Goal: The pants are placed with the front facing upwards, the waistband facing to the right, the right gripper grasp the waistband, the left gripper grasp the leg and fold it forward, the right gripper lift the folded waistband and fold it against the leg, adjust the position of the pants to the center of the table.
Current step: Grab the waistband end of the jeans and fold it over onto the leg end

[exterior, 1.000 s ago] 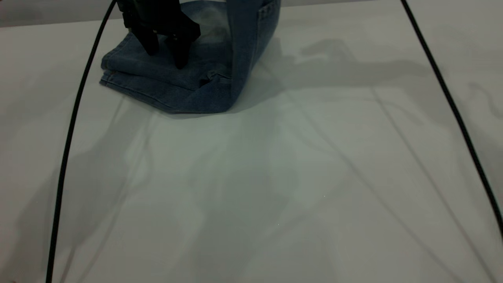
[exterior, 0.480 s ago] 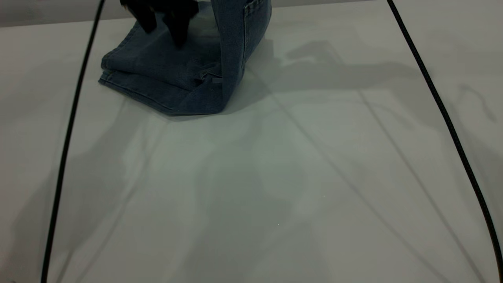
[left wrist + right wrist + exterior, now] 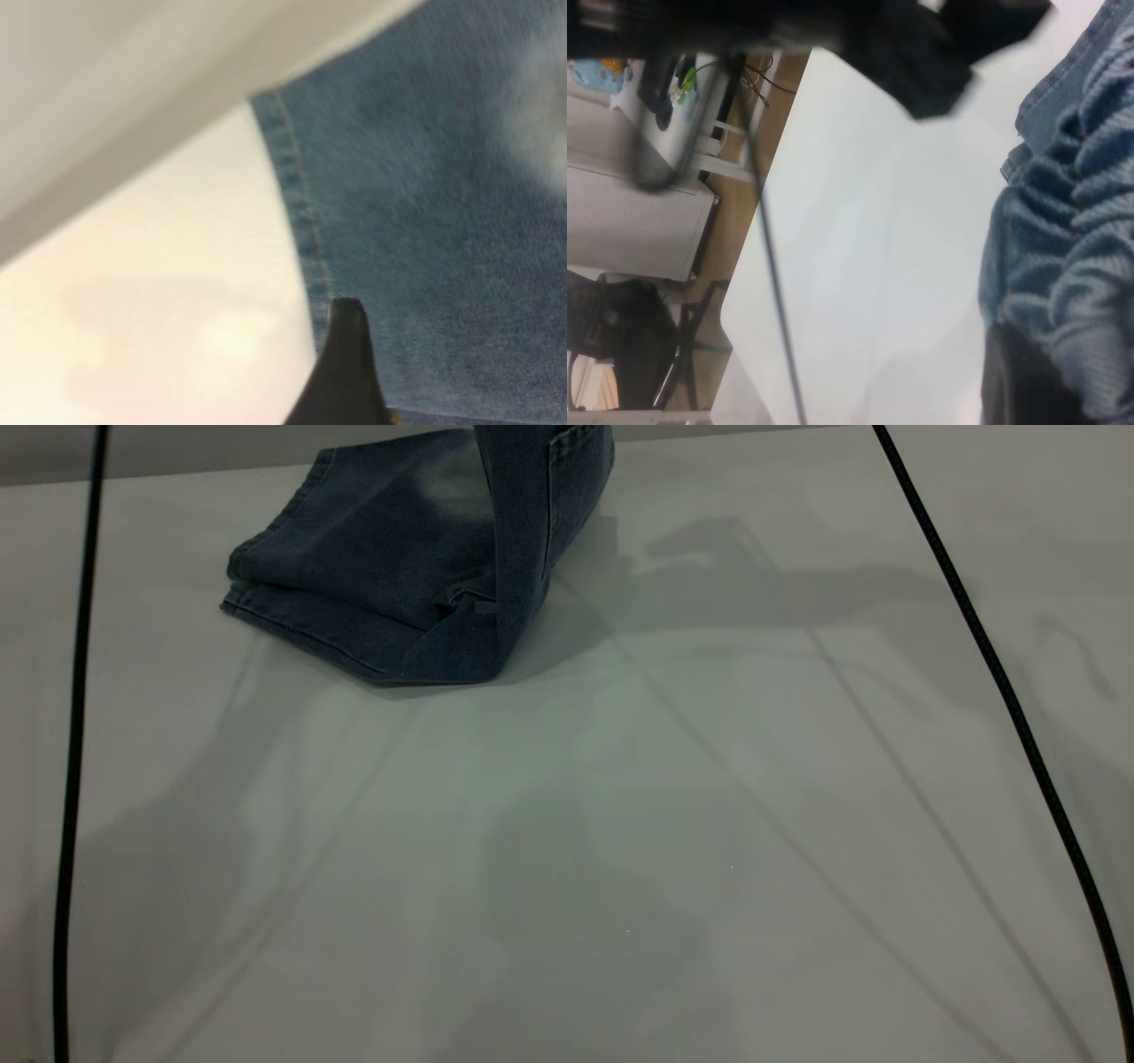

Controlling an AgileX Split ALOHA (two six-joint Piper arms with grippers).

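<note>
A: Where are the small blue denim pants (image 3: 372, 576) found?

B: Toward 11 o'clock on the plain pale grey table (image 3: 620, 824). The folded legs are laid flat, long axis from 9 to 3 o'clock, hems at 9. The other end is raised upright, running out of the exterior view at 12.

A: How is the gathered, ruched denim waistband (image 3: 1063, 239) held?

B: It is clamped by the black right end effector (image 3: 1019, 390), seen in the right wrist view.

A: And the black left end effector (image 3: 345, 363)?

B: It is seen over the stitched hem edge. It is wide apart.
</note>
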